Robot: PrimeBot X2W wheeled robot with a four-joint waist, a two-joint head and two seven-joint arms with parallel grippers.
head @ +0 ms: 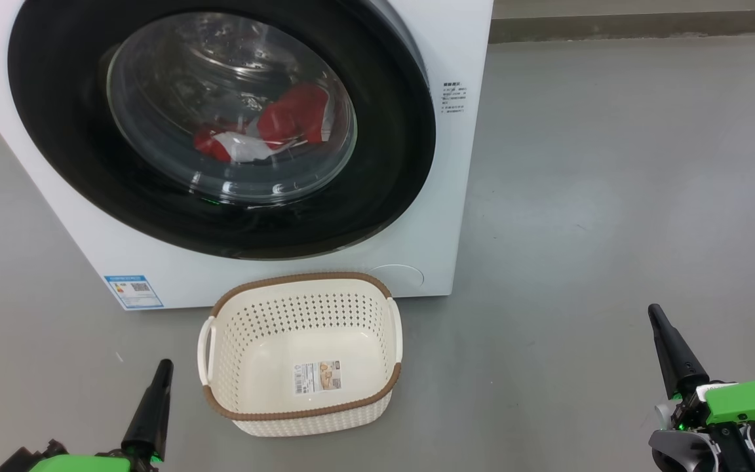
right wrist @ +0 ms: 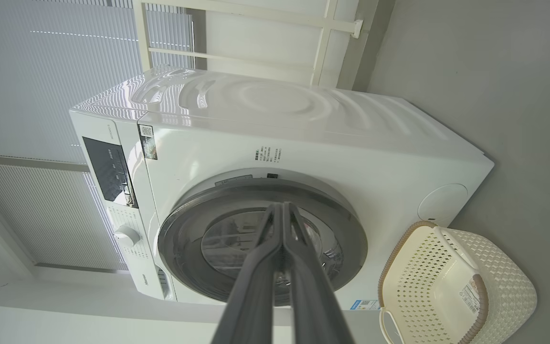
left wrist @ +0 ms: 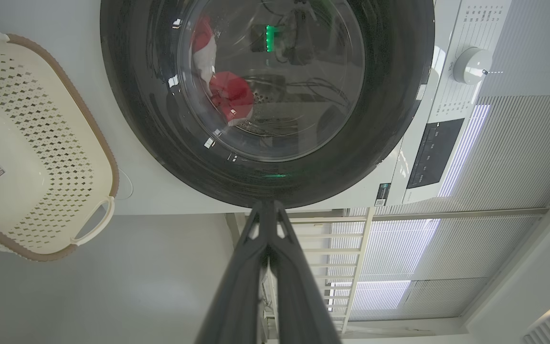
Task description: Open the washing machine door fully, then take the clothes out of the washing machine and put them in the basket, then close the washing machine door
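left gripper (head: 164,367) is shut, fingers pressed together along their length, holding nothing, at the lower left of the head view with its tips pointing up toward the washing machine (head: 456,196). right gripper (head: 655,313) is likewise shut and empty, at the lower right, fingers leaning slightly left, well apart from the basket (head: 305,413). the basket stands upright on the grey floor (head: 613,196) between the two grippers, nearer the left one. its mouth faces up, its long axis runs left to right across the head view, and there is a handle at each short end. a label sticker (head: 317,377) shows on its bare bottom. its far long side sits just before the machine's lower front. washing machine door (head: 56,164) is closed flush, glass facing the robot. clothes (head: 292,118) lie low in the drum, behind the glass.
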